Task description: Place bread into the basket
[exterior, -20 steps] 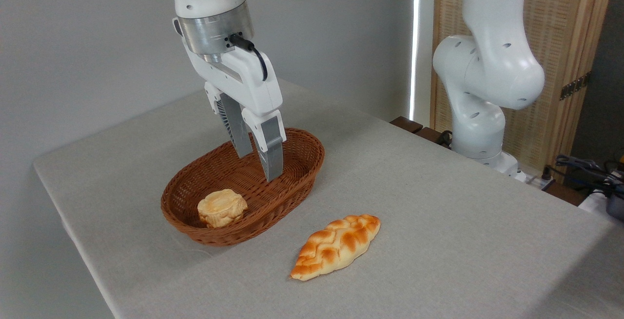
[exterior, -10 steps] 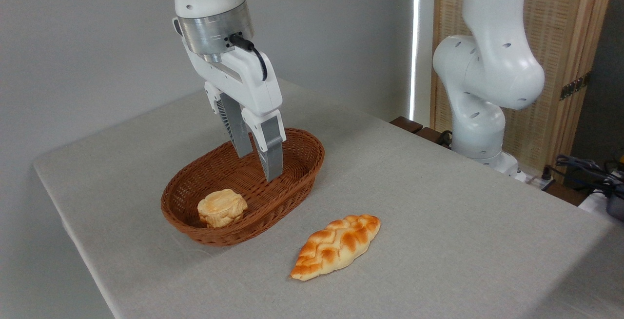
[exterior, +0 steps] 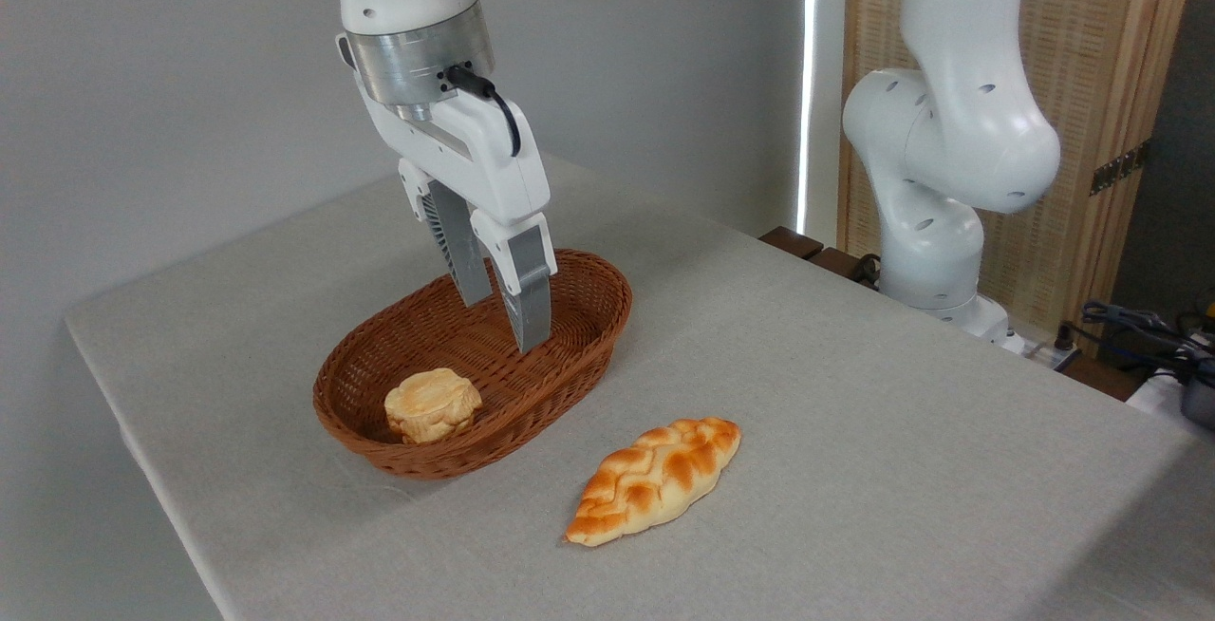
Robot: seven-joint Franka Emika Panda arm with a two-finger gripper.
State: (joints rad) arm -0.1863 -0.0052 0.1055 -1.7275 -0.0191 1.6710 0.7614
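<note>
Bread [exterior: 655, 479] counts one braided loaf, lying on the table [exterior: 854, 393] at lower centre, just right of the single basket [exterior: 579, 346], which holds one round bun [exterior: 432, 404]. Fingers [exterior: 532, 303] hang wide open and empty above the basket's middle; bare table lies around the loaf.

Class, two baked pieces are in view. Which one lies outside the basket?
The long braided loaf. It rests on the table, in front of the basket, while the small round bun sits inside.
</note>
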